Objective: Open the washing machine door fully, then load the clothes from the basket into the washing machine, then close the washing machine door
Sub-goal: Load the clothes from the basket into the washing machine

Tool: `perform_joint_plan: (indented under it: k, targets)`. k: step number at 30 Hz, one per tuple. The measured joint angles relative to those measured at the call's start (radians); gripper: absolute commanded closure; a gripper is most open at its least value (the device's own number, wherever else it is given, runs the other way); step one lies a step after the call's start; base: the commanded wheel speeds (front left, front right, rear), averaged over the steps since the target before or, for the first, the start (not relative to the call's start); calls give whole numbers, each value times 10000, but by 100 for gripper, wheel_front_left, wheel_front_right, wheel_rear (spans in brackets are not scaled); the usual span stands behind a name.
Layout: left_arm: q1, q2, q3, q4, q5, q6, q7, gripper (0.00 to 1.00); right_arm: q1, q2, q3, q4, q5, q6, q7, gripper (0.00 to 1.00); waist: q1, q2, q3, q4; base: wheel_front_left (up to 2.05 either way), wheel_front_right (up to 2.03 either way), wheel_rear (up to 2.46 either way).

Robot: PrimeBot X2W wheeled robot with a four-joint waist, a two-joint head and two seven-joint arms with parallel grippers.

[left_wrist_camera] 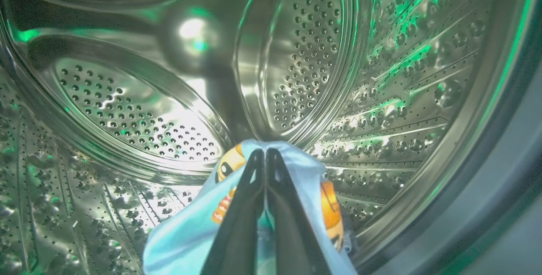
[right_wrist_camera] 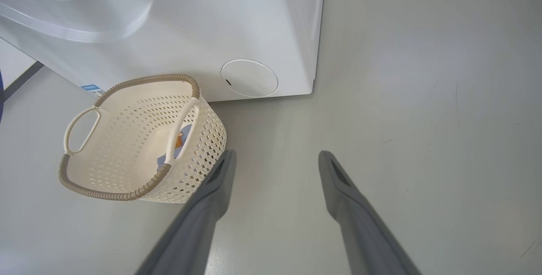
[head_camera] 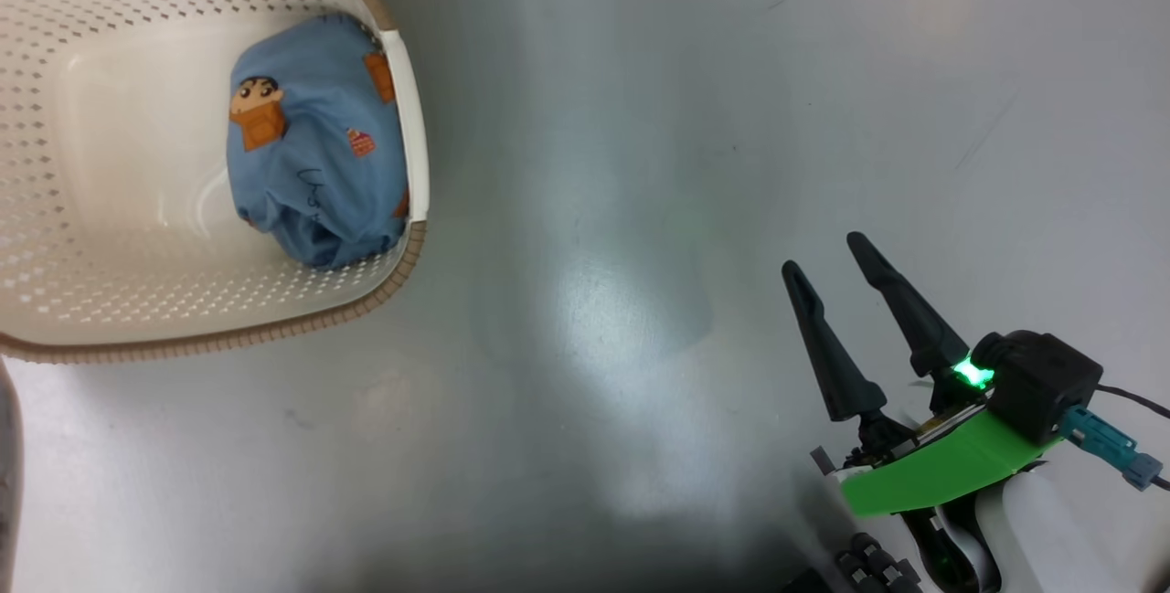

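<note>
On floor [head_camera: 640,209], just in front of washer [right_wrist_camera: 211,20], near its cap [right_wrist_camera: 249,78]: basket [head_camera: 274,330]. In basket, against right wall: garment [head_camera: 315,173]. In drum [left_wrist_camera: 296,54], btwn L gripper [left_wrist_camera: 265,152] tips: 2nd garment [left_wrist_camera: 186,232]. Over floor, right of basket: R gripper [head_camera: 823,255].

Basket [head_camera: 110,291] cut off left; label [right_wrist_camera: 91,87] unreadable; garment [left_wrist_camera: 182,232] cropped at bottom edge.

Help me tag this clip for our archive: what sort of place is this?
Probably a laundry corner: a white front-loading washing machine stands on a bare grey floor, with a basket holding clothes beside it.
</note>
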Motion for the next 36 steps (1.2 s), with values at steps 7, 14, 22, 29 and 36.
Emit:
perform_joint_plan:
  k: [7, 14, 22, 29, 36]
  targets:
    - [-528, -17, 46, 1150, -180, -140, 351, 100, 0, 15, 159, 140, 25, 0, 0, 0, 0, 0, -59, -104, 0, 0, 0]
    - [-735, -19, 42, 1544, -234, -96, 245, 100, -33, 12, 309, 203, 92, 0, 0, 0, 0, 0, -87, -210, 0, 0, 0]
    - [-734, 161, 65, 1323, -153, 416, 12, 100, -84, 17, 541, 276, 123, 0, 0, 0, 0, 0, -92, -502, 0, 0, 0]
    - [-694, 573, 38, -199, 385, 955, -17, 100, -137, 42, 644, 272, 192, 0, 0, 0, 0, 0, 107, -675, 0, 0, 0]
    - [-255, 593, 144, 134, 21, 780, 272, 100, -233, 44, 750, 311, 211, 0, 0, 0, 0, 0, 110, -706, 0, 0, 0]
